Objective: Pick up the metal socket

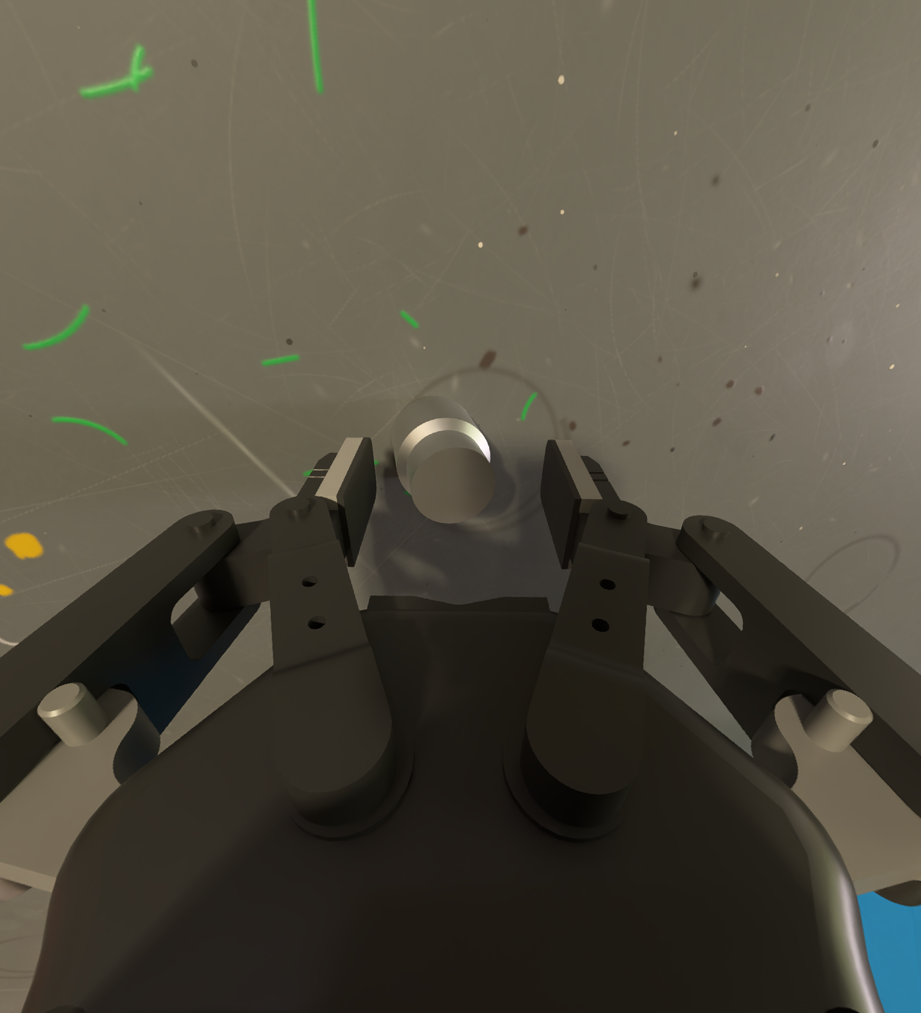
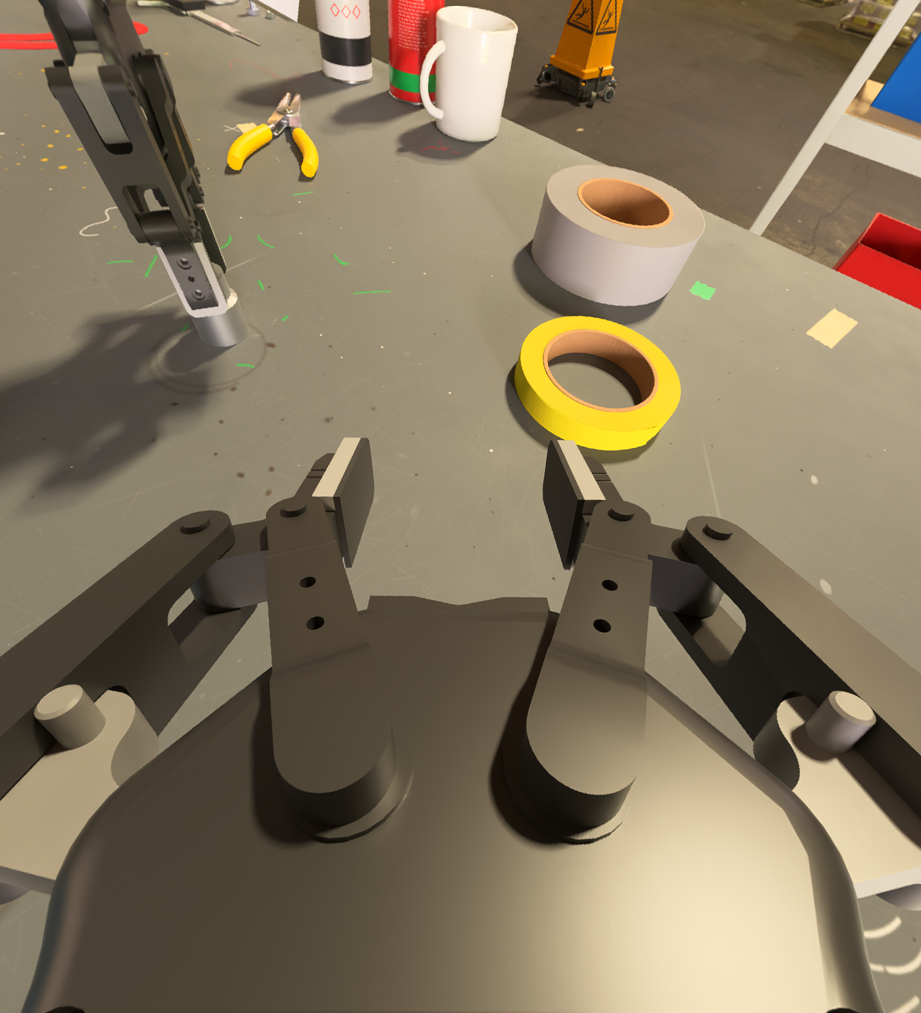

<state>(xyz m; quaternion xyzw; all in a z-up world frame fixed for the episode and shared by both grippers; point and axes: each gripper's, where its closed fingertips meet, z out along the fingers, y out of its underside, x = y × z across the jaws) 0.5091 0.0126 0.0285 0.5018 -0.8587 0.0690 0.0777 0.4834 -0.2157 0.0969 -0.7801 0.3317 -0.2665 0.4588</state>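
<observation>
The metal socket [image 1: 450, 474] is a short silver stepped cylinder standing upright on the grey scratched table [image 1: 502, 192]. My left gripper [image 1: 458, 466] points down over it, open, with a pad on each side of the socket and a gap on both sides. In the right wrist view the socket [image 2: 225, 326] shows at the left, under the left gripper's fingers [image 2: 192, 279], still on the table. My right gripper [image 2: 458, 471] is open and empty, low over the table, well to the right of the socket.
A yellow tape roll [image 2: 595, 383] and a grey tape roll [image 2: 611, 241] lie right of centre. Yellow-handled pliers [image 2: 277, 137], a white mug [image 2: 472, 71], a red can [image 2: 408, 49] and a white-and-black cylinder [image 2: 345, 38] stand farther back. A red bin [image 2: 902, 257] sits past the table's edge.
</observation>
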